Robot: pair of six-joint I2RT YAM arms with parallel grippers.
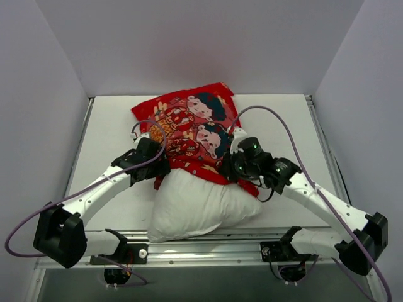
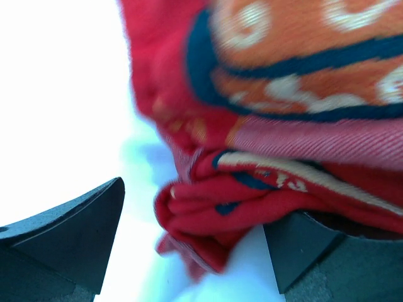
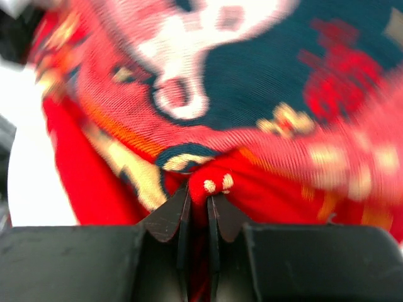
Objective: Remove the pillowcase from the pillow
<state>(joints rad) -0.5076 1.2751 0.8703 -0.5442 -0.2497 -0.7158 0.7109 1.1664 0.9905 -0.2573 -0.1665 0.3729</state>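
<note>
At the near edge of the table (image 1: 107, 126), just past the arm bases: got the plump white pillow (image 1: 201, 204) with its near half bare, poking out toward the front rail. A bit further in, hitting the open hem of the red pillowcase (image 1: 189, 129), bunched up across the pillow's middle. Spotting the left gripper (image 1: 162, 168) at the hem's left corner and the right gripper (image 1: 227, 168) at the right corner. From the left wrist cam, seeing the fingers (image 2: 75, 239) spread wide apart, with a crumpled wad of the pillowcase between them, sitting up against the right-hand one but not pinched. From the right wrist cam, totally different story: jaws squeezed together on a small fold of the pillowcase, clamped tight. Beyond both grippers, finding the far half of the pillow inside the pillowcase, cartoon kids face up, lying slanted toward the back wall.
</note>
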